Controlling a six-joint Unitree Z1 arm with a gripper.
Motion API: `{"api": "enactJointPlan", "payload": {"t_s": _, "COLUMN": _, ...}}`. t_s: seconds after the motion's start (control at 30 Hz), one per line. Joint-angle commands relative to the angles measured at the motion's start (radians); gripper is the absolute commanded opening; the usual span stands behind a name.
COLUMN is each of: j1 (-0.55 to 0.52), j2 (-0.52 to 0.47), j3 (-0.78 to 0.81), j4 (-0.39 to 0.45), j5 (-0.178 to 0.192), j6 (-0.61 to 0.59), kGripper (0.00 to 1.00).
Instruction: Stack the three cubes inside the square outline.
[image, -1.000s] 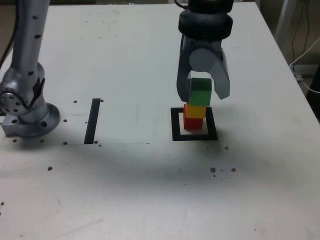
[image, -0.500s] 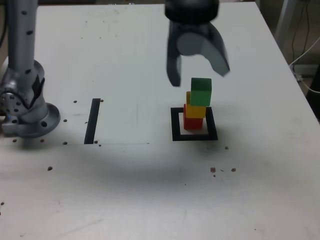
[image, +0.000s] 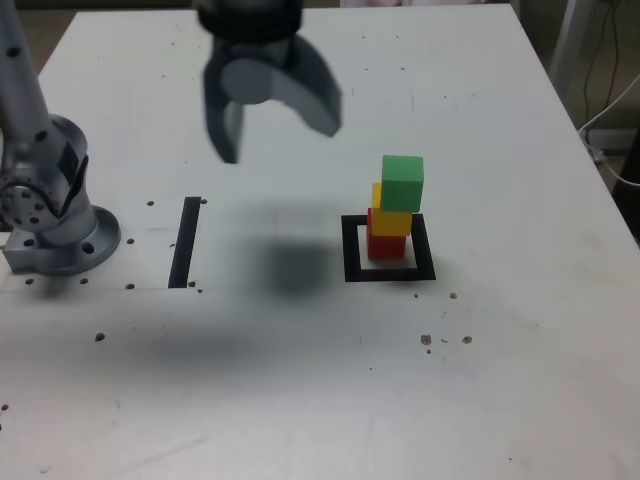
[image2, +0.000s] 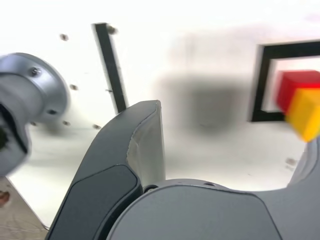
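The three cubes stand as one tower inside the square outline: red cube at the bottom, yellow cube in the middle, green cube on top, each set slightly askew. My gripper hangs open and empty above the table, well to the exterior view's left of the tower and touching nothing. In the wrist view, one of its dark fingers fills the foreground. Beyond it show the red cube, the yellow cube and part of the outline. The green cube is out of that view.
A straight black strip lies on the white table at the exterior view's left, also visible as the strip in the wrist view. My arm's silver base stands at the table's left edge. Small dark specks dot the surface.
My gripper let go of the green cube on top of the tower, then rose and swung away toward the exterior view's left. The tower has stayed standing.
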Motion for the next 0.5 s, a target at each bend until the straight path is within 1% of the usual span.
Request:
{"api": "enactJointPlan", "payload": {"t_s": 0.0, "j1": 0.001, "j2": -0.029, "j3": 0.074, "j4": -0.039, "j5": 0.01, "j6": 0.0, "kGripper": 1.0}}
{"api": "enactJointPlan", "payload": {"t_s": 0.1, "j1": 0.001, "j2": -0.047, "j3": 0.188, "j4": -0.118, "j5": 0.012, "j6": 0.001, "kGripper": 1.0}}
{"api": "enactJointPlan", "payload": {"t_s": 0.27, "j1": 0.001, "j2": -0.05, "j3": 0.33, "j4": -0.239, "j5": 0.007, "j6": -0.001, "kGripper": 1.0}}
{"api": "enactJointPlan", "payload": {"t_s": 0.37, "j1": 0.001, "j2": -0.051, "j3": 0.397, "j4": -0.293, "j5": 0.004, "j6": -0.005, "kGripper": 1.0}}
{"api": "enactJointPlan", "payload": {"t_s": 0.47, "j1": 0.003, "j2": -0.053, "j3": 0.453, "j4": -0.331, "j5": -0.007, "j6": -0.008, "kGripper": 1.0}}
